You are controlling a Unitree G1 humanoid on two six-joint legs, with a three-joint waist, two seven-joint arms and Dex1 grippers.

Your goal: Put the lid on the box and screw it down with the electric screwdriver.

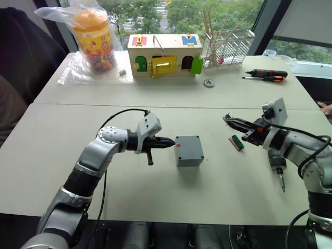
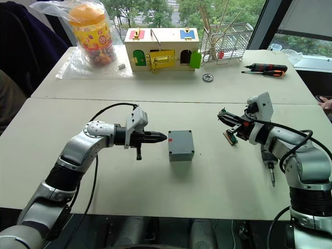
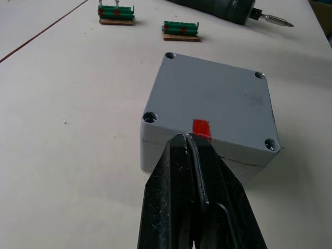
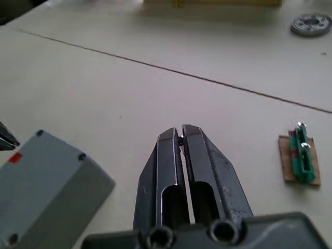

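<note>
**Lid seated, screws pending**

Since the lid [image 3: 215, 101] already sits flush on the box [image 1: 189, 151], mid-table, with its four corner screw holes apparently empty, screwing seems to be what remains. The left gripper [image 1: 165, 141] has its fingers pressed together, tips at the box's red-marked side; whether they touch is unclear. Probably it is bracing or nudging the box. The right gripper [image 2: 224, 116], fingers also together and holding a small screw, hovers well apart from the box above two small green parts [image 1: 237, 142]. The screwdriver [image 1: 278, 167] lies on the table under the right forearm, bit toward the near edge, within easy reach for pickup.
</note>
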